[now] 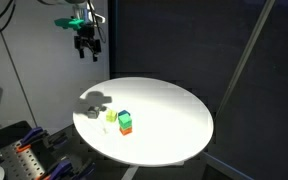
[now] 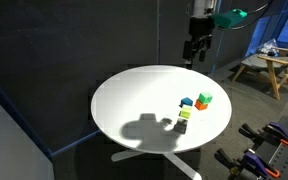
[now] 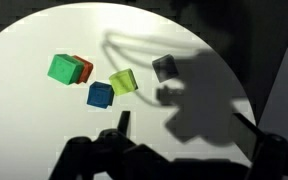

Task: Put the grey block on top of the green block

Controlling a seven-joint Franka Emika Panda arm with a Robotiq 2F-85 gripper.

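Claw (image 1: 87,47) hangs high above the counter (image 1: 174,112), jaws spread wide and empty; grey block (image 3: 165,67) sits on the counter in the arm's shadow, standing apart just beyond the yellow-green block (image 3: 123,82); green block (image 3: 62,68) rests at the far end of the row, touching the orange block (image 3: 82,70). Judgement: the grey block looks light, rigid and smooth-faced; take it across two opposite flat sides, squarely, as a skewed pinch could let it twist out.

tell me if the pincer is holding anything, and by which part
Nothing is held. The pincer hangs open above the table; the grey block sits on it.
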